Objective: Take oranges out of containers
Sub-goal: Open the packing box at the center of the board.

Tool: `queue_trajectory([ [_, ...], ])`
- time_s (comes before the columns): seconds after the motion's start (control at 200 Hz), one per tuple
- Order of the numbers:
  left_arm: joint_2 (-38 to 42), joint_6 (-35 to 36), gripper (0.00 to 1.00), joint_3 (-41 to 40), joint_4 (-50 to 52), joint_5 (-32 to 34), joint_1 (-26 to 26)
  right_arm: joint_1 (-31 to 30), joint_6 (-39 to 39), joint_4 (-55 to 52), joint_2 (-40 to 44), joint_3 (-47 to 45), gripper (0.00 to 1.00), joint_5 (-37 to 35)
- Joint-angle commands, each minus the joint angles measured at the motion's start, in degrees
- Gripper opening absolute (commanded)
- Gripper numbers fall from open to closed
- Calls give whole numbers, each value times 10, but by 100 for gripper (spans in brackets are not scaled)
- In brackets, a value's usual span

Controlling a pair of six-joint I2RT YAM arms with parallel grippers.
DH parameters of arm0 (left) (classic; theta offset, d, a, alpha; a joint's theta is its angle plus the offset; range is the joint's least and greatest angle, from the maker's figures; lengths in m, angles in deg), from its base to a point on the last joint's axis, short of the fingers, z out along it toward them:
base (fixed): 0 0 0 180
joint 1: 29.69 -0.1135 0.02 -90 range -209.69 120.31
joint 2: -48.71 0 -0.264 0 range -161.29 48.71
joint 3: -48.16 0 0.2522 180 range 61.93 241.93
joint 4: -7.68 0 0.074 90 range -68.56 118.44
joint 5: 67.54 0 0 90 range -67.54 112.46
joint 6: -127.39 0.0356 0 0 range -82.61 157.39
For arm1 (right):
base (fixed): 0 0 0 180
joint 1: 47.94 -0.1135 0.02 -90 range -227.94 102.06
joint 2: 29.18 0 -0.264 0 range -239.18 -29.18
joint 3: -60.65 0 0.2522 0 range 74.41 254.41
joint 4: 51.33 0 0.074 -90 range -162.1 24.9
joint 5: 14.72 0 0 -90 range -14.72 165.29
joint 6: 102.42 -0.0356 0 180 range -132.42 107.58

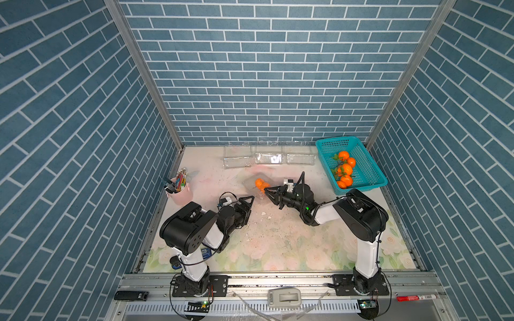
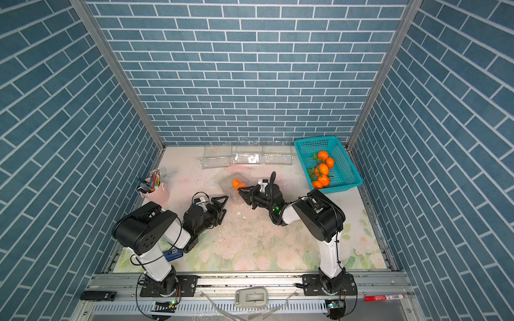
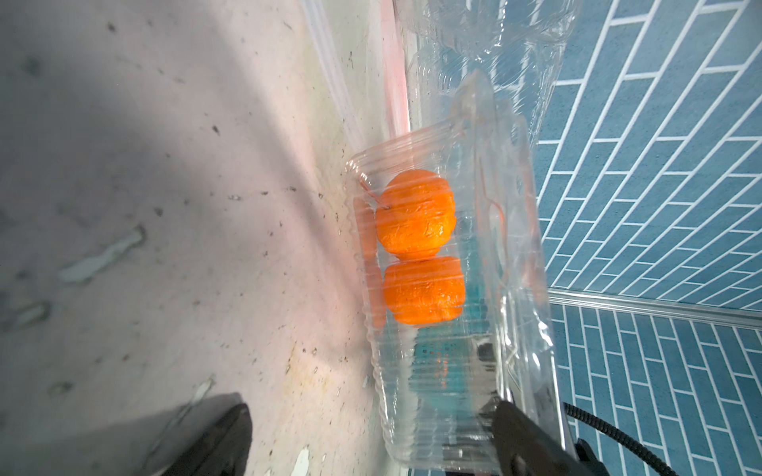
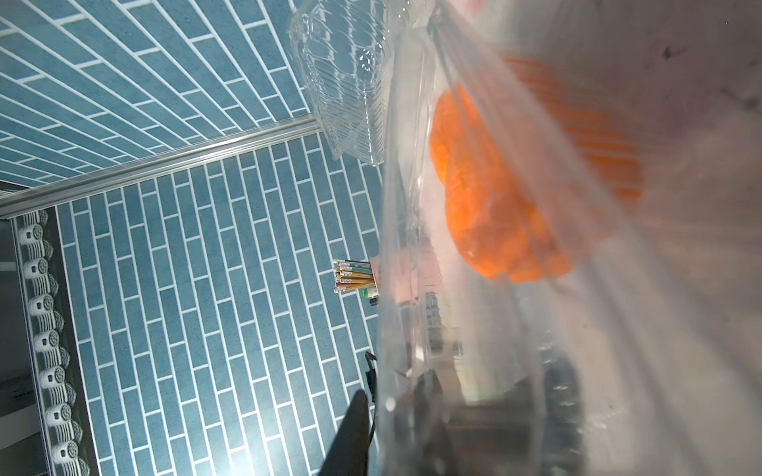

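Observation:
Two oranges [image 1: 260, 183] [image 2: 237, 183] lie inside a clear container [image 1: 251, 187] [image 2: 226, 184] at mid-table. In the left wrist view the oranges [image 3: 418, 247] show through the ribbed container [image 3: 433, 391]. My right gripper [image 1: 267, 190] [image 2: 241, 191] [image 4: 391, 399] is shut on the container's thin lid edge [image 4: 412, 206], with the oranges [image 4: 495, 214] blurred behind the plastic. My left gripper [image 1: 249, 207] [image 2: 224, 206] [image 3: 371, 412] stands open at the container's near end, one finger by its wall. Several more oranges [image 1: 345, 169] [image 2: 322, 169] lie in the teal basket.
Three empty clear containers [image 1: 268, 159] [image 2: 247, 158] stand in a row at the back wall. The teal basket [image 1: 367, 172] [image 2: 343, 172] sits at the back right. A pink pencil cup [image 1: 180, 193] [image 2: 156, 193] stands at the left edge.

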Motion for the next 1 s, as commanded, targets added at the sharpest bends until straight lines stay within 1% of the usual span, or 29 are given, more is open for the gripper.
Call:
queue_trajectory([
  [0.0, 4, -1, 93, -8, 30, 6, 0, 0, -10, 22, -10, -6, 22, -1],
  [0.225, -14, -12, 92, -10, 7, 2, -1, 0, -3, 20, -10, -16, 22, -3],
  [0.49, -8, -12, 91, -7, 30, 0, -1, -4, 6, 11, -5, -16, 22, -3],
  [0.675, -22, -16, 90, -5, 22, 0, 0, -8, 6, 5, -1, -10, 22, -3],
  [0.995, -21, -15, 90, -4, 23, 0, 0, -20, 5, 7, -9, -6, 22, -3],
])
